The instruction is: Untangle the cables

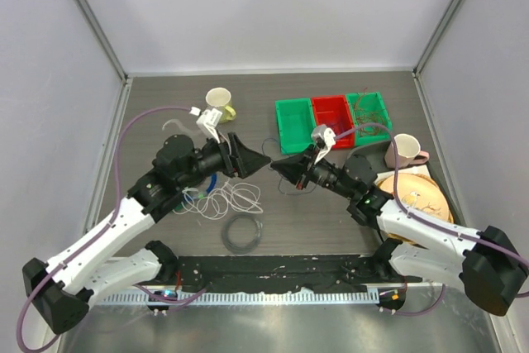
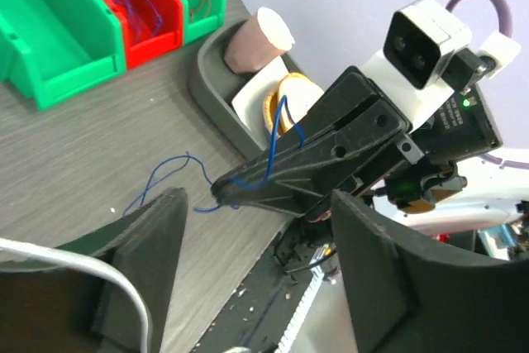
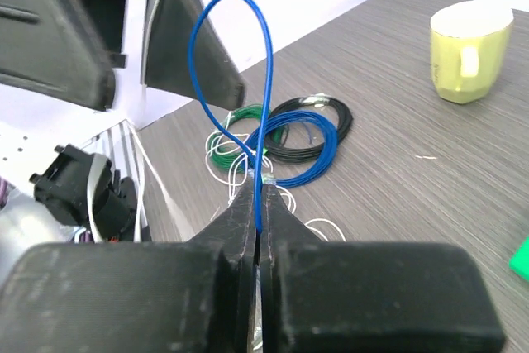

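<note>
as left gripper [image 1: 254,159] gapes, right gripper [image 3: 258,194] pinches cable [image 3: 269,64].

The surface [image 1: 297,221] is showing a dark grey wood grain. A blue wire [image 3: 269,64] is standing out brightly against the black right pincer [image 3: 258,200], while the white wires [image 1: 223,202] are showing pale beside a dark grey coil [image 1: 242,233]. A red bin [image 1: 332,120] and a green bin [image 1: 293,126] are glowing in saturated colour — a yellow-green mug [image 3: 467,51] and a pink mug [image 1: 403,153] are adding softer tones. The right arm [image 1: 426,233] is showing white.
</note>
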